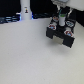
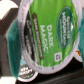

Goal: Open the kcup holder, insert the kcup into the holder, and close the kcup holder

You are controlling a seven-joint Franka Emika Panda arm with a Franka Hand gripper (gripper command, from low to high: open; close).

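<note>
The kcup (image 2: 50, 27) fills the wrist view, its green lid reading "Dark Magic" and tilted toward the camera. My gripper (image 2: 46, 42) is shut on it, with teal fingers (image 2: 10, 39) showing at either side. Past the lid lies a tray of round pod slots (image 2: 26, 75) with other pods in it. In the exterior view the gripper (image 1: 61, 22) hangs just above the black boxy kcup holder (image 1: 61, 36) at the exterior view's upper right. The kcup is a small white cup with a green top there.
The holder sits on a white table (image 1: 30, 55). A white upright object (image 1: 26, 8) stands at the back, toward the exterior view's left. Dark and blue items (image 1: 10, 19) line the back edge. Red-topped pods (image 1: 53, 23) flank the gripper.
</note>
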